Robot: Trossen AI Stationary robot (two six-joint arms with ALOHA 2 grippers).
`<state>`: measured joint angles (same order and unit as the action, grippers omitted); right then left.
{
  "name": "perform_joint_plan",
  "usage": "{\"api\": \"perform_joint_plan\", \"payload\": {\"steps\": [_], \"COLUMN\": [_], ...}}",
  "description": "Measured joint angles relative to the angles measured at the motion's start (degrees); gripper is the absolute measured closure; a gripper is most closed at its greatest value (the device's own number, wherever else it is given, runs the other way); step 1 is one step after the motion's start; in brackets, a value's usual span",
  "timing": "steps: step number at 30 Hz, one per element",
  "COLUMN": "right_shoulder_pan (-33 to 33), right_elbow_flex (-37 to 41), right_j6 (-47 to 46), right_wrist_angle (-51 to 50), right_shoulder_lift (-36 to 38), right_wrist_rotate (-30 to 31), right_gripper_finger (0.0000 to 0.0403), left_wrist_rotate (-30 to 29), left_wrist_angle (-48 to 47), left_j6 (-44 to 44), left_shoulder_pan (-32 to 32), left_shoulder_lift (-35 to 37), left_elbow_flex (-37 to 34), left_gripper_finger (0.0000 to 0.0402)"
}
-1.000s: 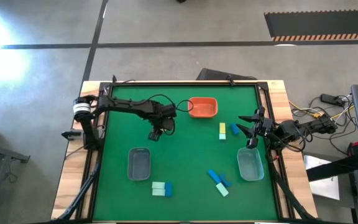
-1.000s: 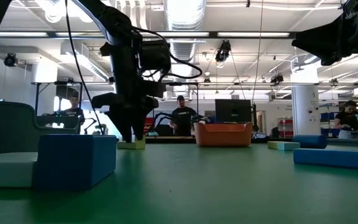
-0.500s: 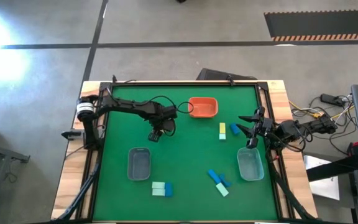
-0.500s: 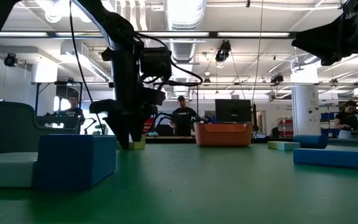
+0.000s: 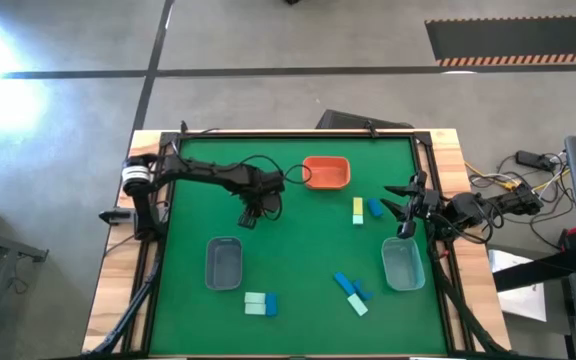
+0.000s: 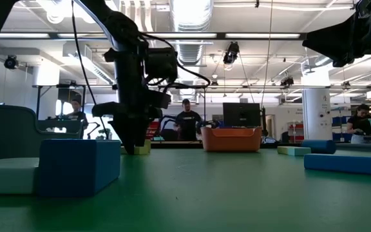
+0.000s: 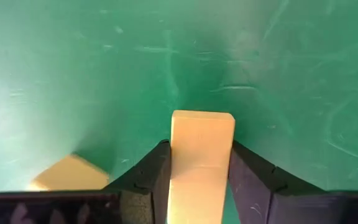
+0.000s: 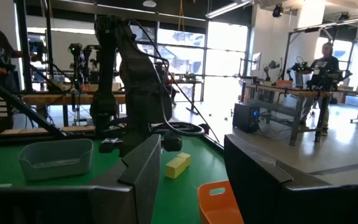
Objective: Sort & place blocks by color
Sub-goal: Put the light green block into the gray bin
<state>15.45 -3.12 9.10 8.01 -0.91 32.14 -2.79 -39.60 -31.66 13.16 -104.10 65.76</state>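
The left end effector (image 5: 250, 218) reaches down to the green surface (image 5: 298, 250) near the orange tray (image 5: 326, 172), its fingers (image 7: 148, 180) closed against both sides of a yellow block (image 7: 199, 162). The right end effector (image 5: 404, 212) hovers part open at the table's right side. Other blocks (image 5: 351, 290) lie scattered nearby.

yellow block (image 7: 201, 155) flat between dark fingers | second yellow block (image 7: 70, 173) beside | others scattered

Grey concrete floor (image 5: 268, 100) crossed by dark tape lines; striped mat (image 5: 513, 40) at upper right; ceiling strip lights (image 6: 192, 13) and ducts above workbenches (image 8: 291, 93)
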Motion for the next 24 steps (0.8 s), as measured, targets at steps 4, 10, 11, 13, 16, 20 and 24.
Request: {"api": "perform_joint_plan", "payload": {"steps": [4,10,11,13,16,20,24], "right_shoulder_pan": [0.01,-0.01,0.0,-0.01,-0.01,0.01,0.0], "right_elbow_flex": [-0.02,-0.04,-0.04,-0.06,-0.06,-0.06,-0.13], "right_j6": [0.04,0.13,0.13,0.3,1.03,1.0,1.01], "right_wrist_angle": [0.0,0.02,0.02,0.02,0.06,0.06,0.03], "right_shoulder_lift": [0.0,0.0,0.0,0.0,0.0,0.02,0.0], "right_wrist_rotate": [0.0,0.0,0.02,0.02,0.02,0.02,0.02], "right_gripper_finger": [0.0239,0.0239,0.0239,0.0239,0.0239,0.0239,0.0239], "left_wrist_rotate": [-2.76,-4.45,-5.2,-6.15,-6.77,-6.75,-6.74], "left_wrist_angle": [-0.31,-1.78,-2.01,-2.5,-3.73,-6.12,-10.51], "left_j6": [2.35,8.29,9.07,10.54,13.76,20.7,29.66], "left_shoulder_pan": [-2.46,-8.0,-9.16,-11.24,-14.09,-17.47,-21.29], "left_shoulder_lift": [2.84,6.39,6.95,8.0,9.64,10.88,11.75], "left_elbow_flex": [0.0,1.97,2.41,3.38,4.8,7.67,10.75], "left_gripper_finger": [0.029,0.029,0.029,0.029,0.029,0.029,0.029]}}
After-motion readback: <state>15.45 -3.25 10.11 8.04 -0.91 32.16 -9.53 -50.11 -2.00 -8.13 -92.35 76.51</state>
